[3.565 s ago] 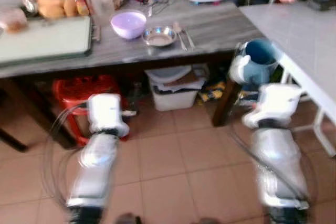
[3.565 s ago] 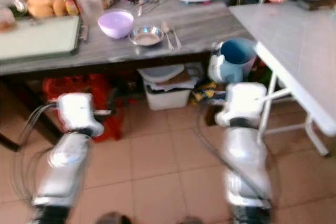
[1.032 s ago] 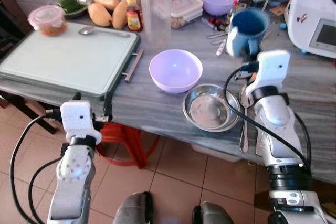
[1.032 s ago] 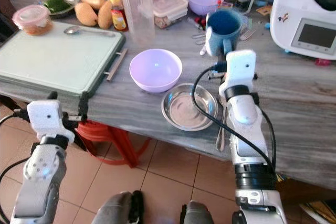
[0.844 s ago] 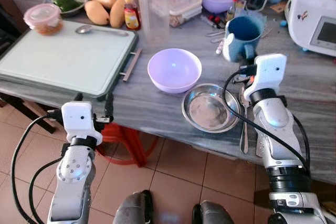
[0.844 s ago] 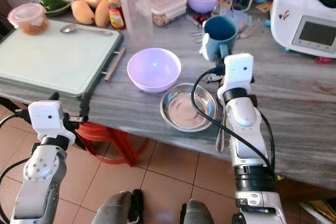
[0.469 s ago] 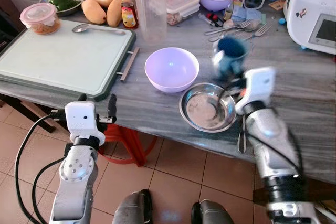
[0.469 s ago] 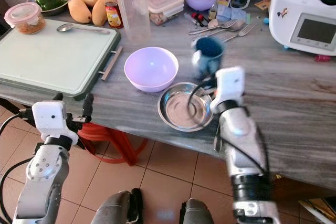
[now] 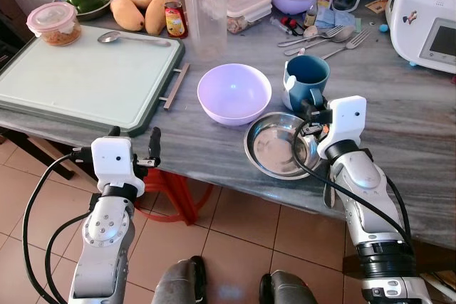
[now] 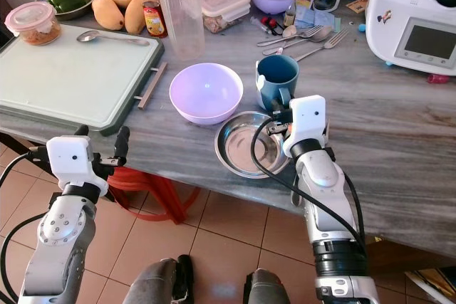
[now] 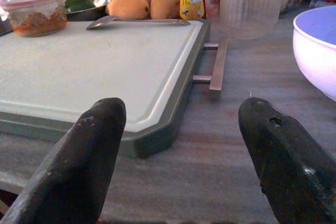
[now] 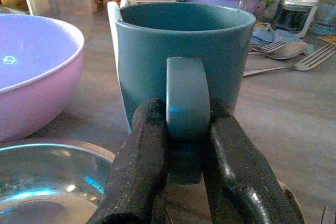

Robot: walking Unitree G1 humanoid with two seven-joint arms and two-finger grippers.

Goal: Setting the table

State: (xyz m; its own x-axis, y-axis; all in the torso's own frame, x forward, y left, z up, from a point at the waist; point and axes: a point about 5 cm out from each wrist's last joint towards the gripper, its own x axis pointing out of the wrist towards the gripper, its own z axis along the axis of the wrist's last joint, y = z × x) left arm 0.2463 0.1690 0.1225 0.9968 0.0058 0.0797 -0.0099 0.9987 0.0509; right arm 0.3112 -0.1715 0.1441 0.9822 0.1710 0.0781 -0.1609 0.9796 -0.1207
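**Blue mug gripped by its handle beside the dishes**

The right gripper (image 12: 186, 145) has its jaws clamped on the flat handle of the glazed blue ceramic mug (image 9: 308, 80). The mug stands upright on the grey wood-grain counter (image 9: 420, 119), directly ahead of the jaws. A handle grip is judged to keep the cup level and the rim clear. Just beside the jaws lies the shallow round stainless steel dish (image 9: 279, 149); the smooth lilac plastic bowl (image 9: 234, 93) sits near, on the mug's far side from the white kitchen appliance (image 9: 427, 12). The left gripper (image 11: 184, 145) hovers at the counter edge, jaws apart, facing the pale green rectangular cutting board (image 9: 85, 76). Loose metal cutlery (image 9: 324, 33) lies beyond the mug.
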